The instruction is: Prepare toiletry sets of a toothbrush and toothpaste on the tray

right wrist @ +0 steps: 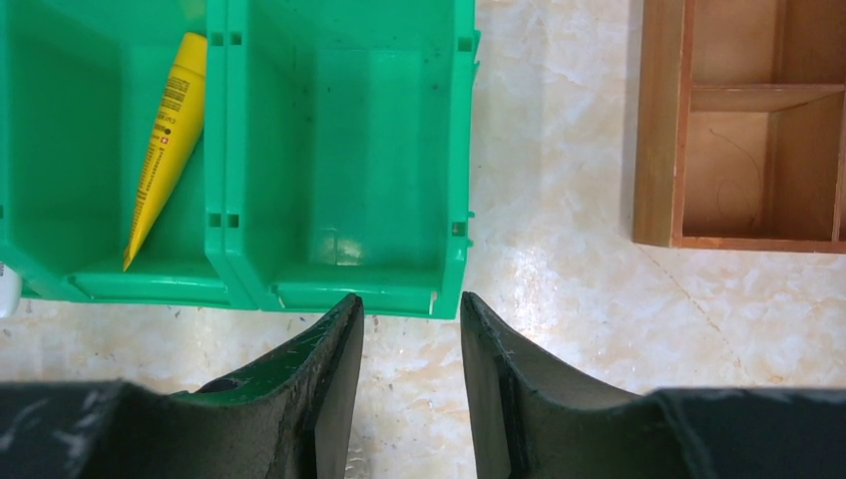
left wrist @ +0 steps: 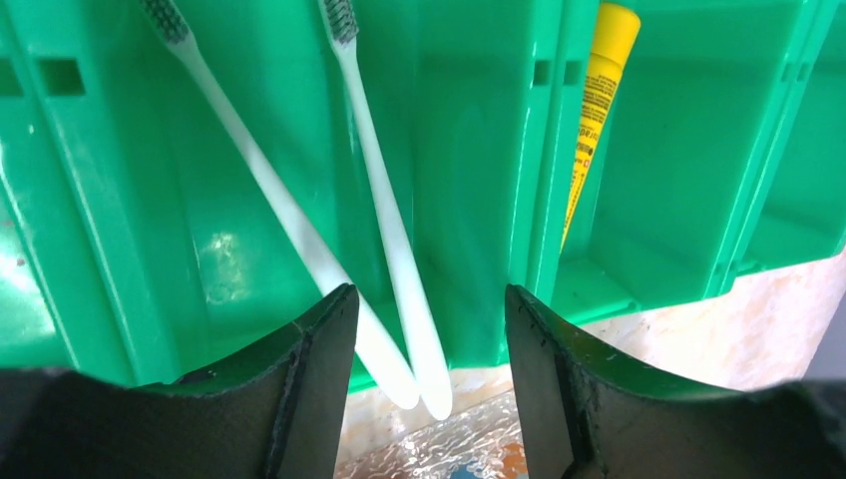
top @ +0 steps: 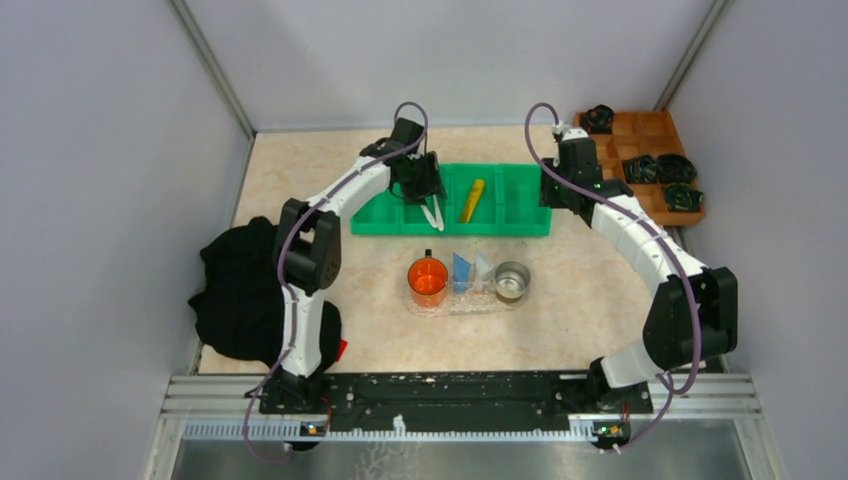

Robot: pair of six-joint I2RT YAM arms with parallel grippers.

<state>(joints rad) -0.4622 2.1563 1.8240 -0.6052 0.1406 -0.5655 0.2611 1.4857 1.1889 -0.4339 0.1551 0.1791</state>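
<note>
We find the left end effector (left wrist: pixel 429 299) open over the green bin (left wrist: pixel 469 150), with the handle ends of two white toothbrushes (left wrist: pixel 384 200) showing between its jaws, ungripped. The yellow toothpaste (left wrist: pixel 591 120) lies one compartment over, at 3 o'clock. The right end effector (right wrist: pixel 411 299) hangs open and empty above the desk (right wrist: pixel 559 200). At the bin's 6 o'clock, the clear tray (top: pixel 450 308) holds blue toothpaste (top: pixel 461 270) and white toothpaste (top: pixel 484 268).

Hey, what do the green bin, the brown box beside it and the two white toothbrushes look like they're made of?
Green bin: likely moulded plastic, glossy, with soft glare, ribs and slots.
Brown box: looks like wood, matte, with faint grain and plain joined dividers.
Toothbrushes: probably smooth white plastic handles with a slight sheen; the bristle material cannot be told.
</note>
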